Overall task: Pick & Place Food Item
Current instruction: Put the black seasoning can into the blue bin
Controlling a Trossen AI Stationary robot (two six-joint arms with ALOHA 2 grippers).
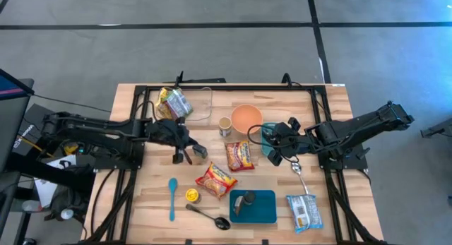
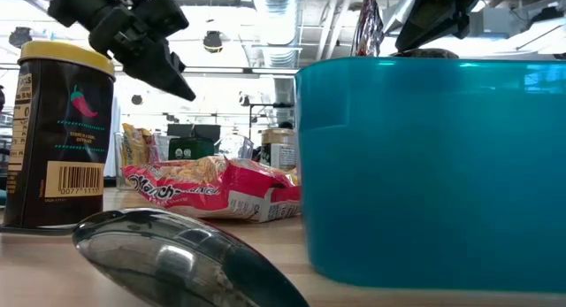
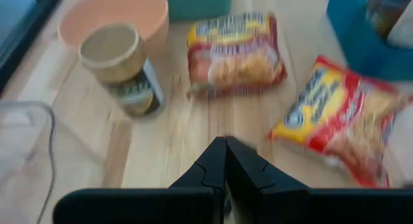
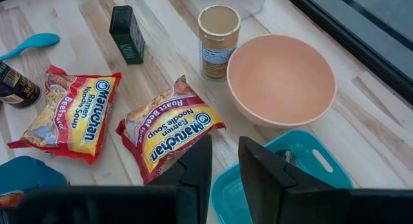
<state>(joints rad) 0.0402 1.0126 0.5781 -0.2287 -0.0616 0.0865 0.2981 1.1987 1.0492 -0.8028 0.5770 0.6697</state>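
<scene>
Two red and yellow ramen packets lie flat on the wooden table: one [image 1: 239, 155] [image 4: 171, 130] mid-table, the other [image 1: 215, 179] [image 3: 335, 121] nearer the front edge. My left gripper [image 1: 192, 154] [image 3: 226, 150] hangs shut above the table, left of both packets, with nothing in it. My right gripper [image 1: 275, 154] [image 4: 224, 159] hovers to the right of the mid-table packet, over the edge of a teal tray [image 4: 303, 159]. Its fingers stand a little apart with nothing between them.
A peach bowl [image 1: 246, 118] and a small can [image 1: 224, 126] stand behind the packets. A dark green box [image 4: 127, 33] lies below my left gripper. Near the front are a blue spoon [image 1: 172, 198], a yellow-lidded jar [image 1: 192, 195], a metal spoon [image 1: 208, 215] and a teal container [image 1: 253, 206].
</scene>
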